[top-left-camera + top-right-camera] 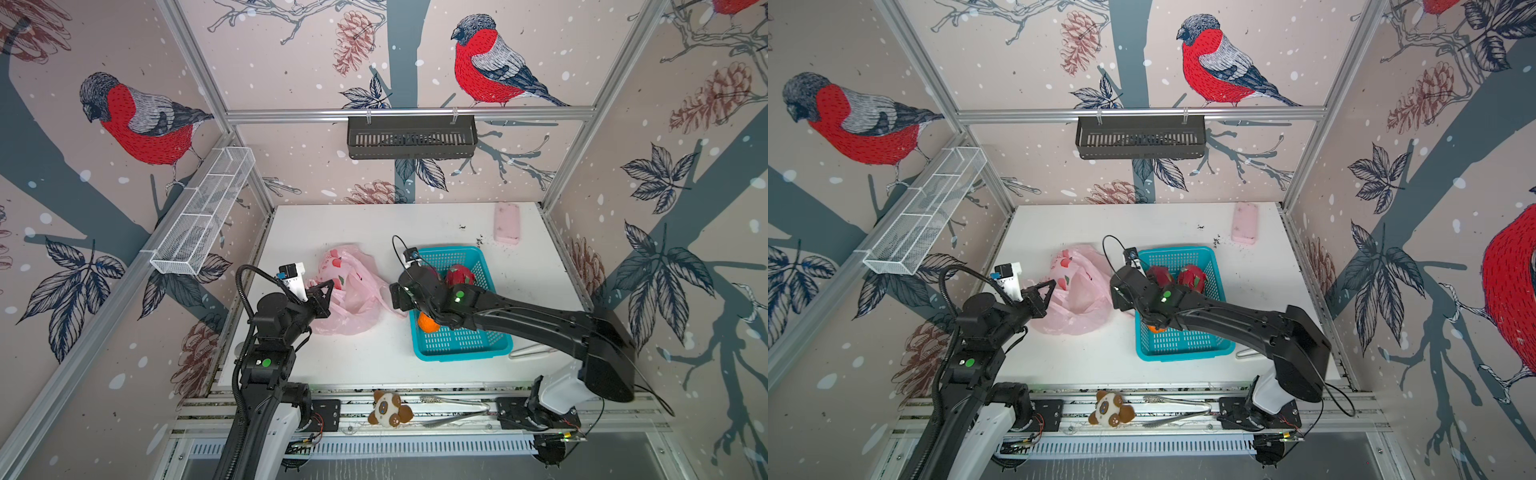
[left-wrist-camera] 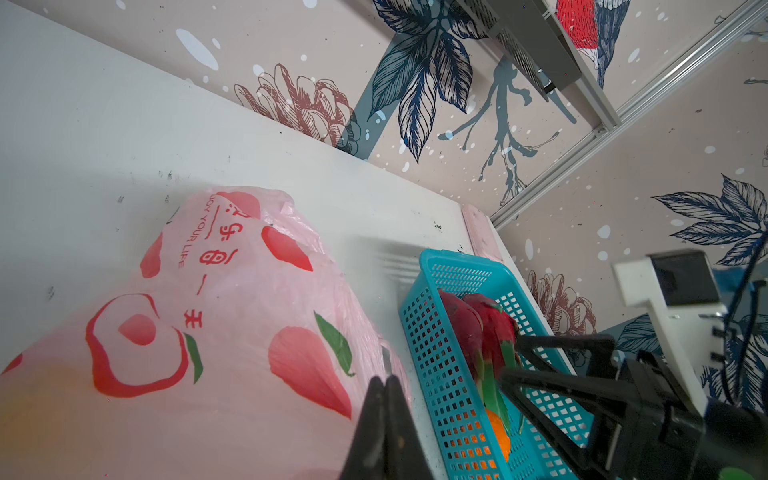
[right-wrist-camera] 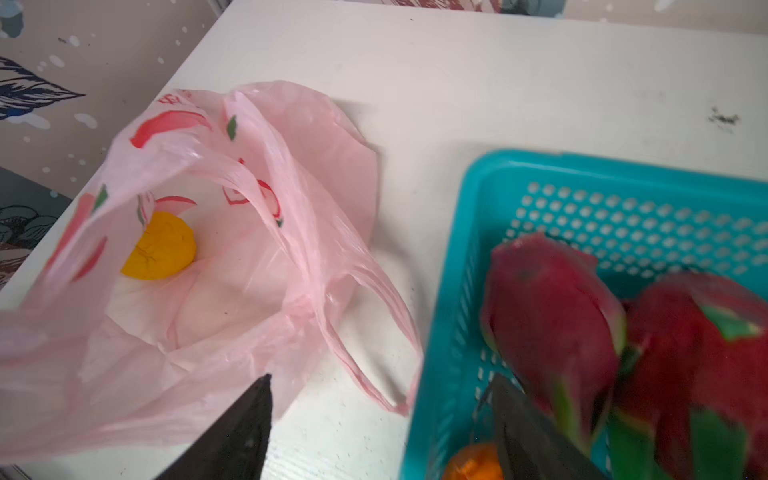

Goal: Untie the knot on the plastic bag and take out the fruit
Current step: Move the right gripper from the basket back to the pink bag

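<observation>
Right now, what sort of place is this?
Likely a robot test cell: an aluminium frame with bird-print wall panels encloses a white table, and two robot arms stand at its front.

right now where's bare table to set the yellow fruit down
Back strip of the table, between bag, basket and wall, left of the pink block, is bare. So is the front strip before the rail. Crowded: the bag-basket gap, where the open right pincer hangs.
</observation>
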You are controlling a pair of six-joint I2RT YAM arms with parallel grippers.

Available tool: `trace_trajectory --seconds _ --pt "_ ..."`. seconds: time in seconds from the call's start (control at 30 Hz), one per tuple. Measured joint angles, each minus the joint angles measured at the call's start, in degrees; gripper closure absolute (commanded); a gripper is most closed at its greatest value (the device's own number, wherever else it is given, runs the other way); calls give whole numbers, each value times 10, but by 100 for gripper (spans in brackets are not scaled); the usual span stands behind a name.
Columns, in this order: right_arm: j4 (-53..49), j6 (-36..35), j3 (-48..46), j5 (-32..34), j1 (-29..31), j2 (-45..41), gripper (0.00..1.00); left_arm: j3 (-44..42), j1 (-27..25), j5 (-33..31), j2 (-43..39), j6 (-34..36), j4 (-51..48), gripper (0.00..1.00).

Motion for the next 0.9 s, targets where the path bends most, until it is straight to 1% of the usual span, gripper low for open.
trace_trajectory --seconds 0.17,0.3,0.37,0.47,0.67,0.73,0.77,0.83,0.9 --pt "6 -85 116 -35 10 129 11 -1 0 2 -3 0 -3 100" --pt "-4 -134 196 -56 9 217 6 -1 0 2 -6 1 -4 100" --pt "-2 -148 217 -61 6 245 4 -1 0 3 -9 0 -4 100" --pt "1 -167 241 -61 -2 287 3 -1 0 2 -15 1 -7 100" --pt "15 -178 284 -32 -15 357 5 -1 0 4 -14 5 -17 100" --pt "28 -179 288 -27 -20 368 10 -1 0 4 -11 5 -18 100" --pt "32 -179 289 -26 -23 371 15 -1 0 4 -9 6 -18 100" --pt "38 -181 290 -24 -28 372 30 -1 0 4 -7 10 -18 100" --pt "49 -182 290 -24 -33 372 50 -1 0 4 -5 10 -18 100"
